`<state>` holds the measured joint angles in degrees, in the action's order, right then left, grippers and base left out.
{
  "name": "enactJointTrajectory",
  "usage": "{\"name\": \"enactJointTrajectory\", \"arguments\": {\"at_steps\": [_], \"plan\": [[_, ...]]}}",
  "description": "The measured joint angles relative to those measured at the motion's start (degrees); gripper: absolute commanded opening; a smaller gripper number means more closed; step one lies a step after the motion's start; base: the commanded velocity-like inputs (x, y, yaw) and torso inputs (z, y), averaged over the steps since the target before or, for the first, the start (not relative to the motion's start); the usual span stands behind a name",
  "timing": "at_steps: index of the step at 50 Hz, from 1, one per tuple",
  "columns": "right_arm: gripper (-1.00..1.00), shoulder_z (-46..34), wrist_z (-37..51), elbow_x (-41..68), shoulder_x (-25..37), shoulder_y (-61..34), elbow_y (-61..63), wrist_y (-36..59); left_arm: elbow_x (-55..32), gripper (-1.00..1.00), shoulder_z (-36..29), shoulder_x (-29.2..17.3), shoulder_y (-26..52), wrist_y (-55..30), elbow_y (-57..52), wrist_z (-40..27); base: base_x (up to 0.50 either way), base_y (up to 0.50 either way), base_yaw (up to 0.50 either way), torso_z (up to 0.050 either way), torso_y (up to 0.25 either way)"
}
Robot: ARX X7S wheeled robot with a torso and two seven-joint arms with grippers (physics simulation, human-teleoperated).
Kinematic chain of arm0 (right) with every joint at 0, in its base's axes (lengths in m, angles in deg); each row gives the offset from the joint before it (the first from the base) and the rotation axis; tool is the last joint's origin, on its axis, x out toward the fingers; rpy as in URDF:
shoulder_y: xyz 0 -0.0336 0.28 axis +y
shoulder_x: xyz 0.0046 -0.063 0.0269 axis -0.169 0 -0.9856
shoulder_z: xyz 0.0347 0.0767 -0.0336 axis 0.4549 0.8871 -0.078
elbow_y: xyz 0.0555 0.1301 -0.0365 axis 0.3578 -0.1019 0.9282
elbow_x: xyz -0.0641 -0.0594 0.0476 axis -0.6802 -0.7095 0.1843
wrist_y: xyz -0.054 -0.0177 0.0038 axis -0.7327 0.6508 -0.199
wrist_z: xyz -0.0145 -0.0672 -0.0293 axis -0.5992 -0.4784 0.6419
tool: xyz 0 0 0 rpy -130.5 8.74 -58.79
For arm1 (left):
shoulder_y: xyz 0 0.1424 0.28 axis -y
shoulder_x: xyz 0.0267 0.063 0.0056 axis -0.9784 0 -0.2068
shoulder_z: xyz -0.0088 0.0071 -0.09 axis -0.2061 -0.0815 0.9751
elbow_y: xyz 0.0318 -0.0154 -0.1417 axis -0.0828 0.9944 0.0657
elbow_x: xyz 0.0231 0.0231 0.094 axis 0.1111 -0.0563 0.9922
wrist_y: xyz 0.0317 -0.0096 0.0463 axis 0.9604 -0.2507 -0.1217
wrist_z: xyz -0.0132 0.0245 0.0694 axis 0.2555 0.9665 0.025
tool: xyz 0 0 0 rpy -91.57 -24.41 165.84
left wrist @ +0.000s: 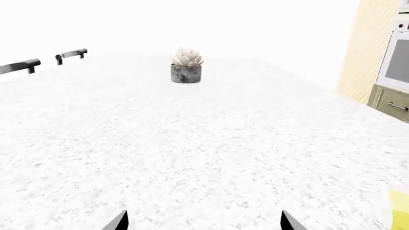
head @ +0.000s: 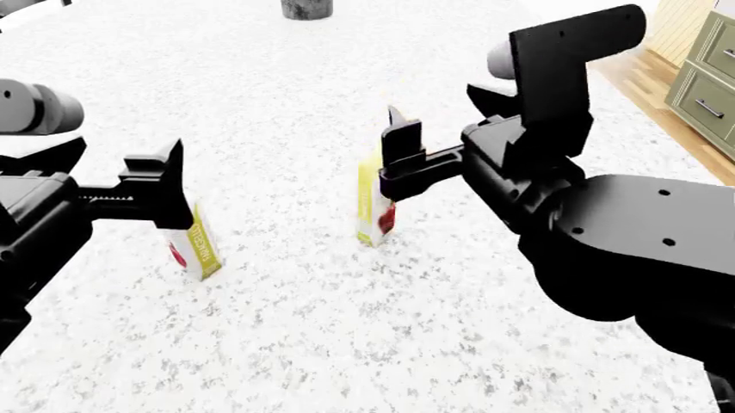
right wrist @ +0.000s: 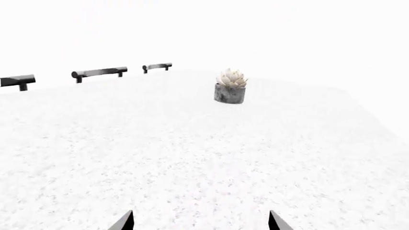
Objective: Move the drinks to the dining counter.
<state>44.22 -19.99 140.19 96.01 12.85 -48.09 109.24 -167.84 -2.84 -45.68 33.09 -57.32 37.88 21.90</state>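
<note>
Two juice cartons stand on the dining counter (head: 344, 344) in the head view, well apart from each other — the left carton (head: 198, 245) leans a little, right under the left gripper (head: 161, 185), and the right carton (head: 374, 206) stands upright below the right gripper (head: 397, 159). In each wrist view the two dark fingertips sit spread apart with only speckled white stone between them, so both grippers are released and hold nothing. A yellow carton edge (left wrist: 396, 208) shows at the border of the left wrist view. Farther along the counter stands a small potted succulent (right wrist: 230, 87); beyond its far edge, dark chair backs (right wrist: 99, 73).
</note>
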Motion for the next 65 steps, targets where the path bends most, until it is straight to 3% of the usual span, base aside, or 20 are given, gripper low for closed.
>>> {"name": "enactJointTrajectory", "arguments": {"at_steps": [15, 29, 65], "plan": [[1.0, 8.72, 11.81, 2.94, 7.8, -4.83, 9.9, -1.34, -2.88, 1.0, -0.27, -0.41, 2.45, 0.46, -2.51, -1.75, 0.0, 0.0, 0.0, 0.0, 0.0], [1.0, 11.74, 17.44, 4.07, 11.23, -7.07, 13.19, -1.34, -3.84, 1.0, -0.74, -0.71, 3.51, 0.62, -3.23, -2.53, 0.05, -0.37, 0.0, 0.0, 0.0], [1.0, 14.57, 19.2, 7.27, 13.52, -5.65, 13.91, -3.4, -4.78, 1.0, -2.47, -1.08, 4.81, 0.75, -3.75, -3.6, 0.48, -0.33, 0.0, 0.0, 0.0]]}}
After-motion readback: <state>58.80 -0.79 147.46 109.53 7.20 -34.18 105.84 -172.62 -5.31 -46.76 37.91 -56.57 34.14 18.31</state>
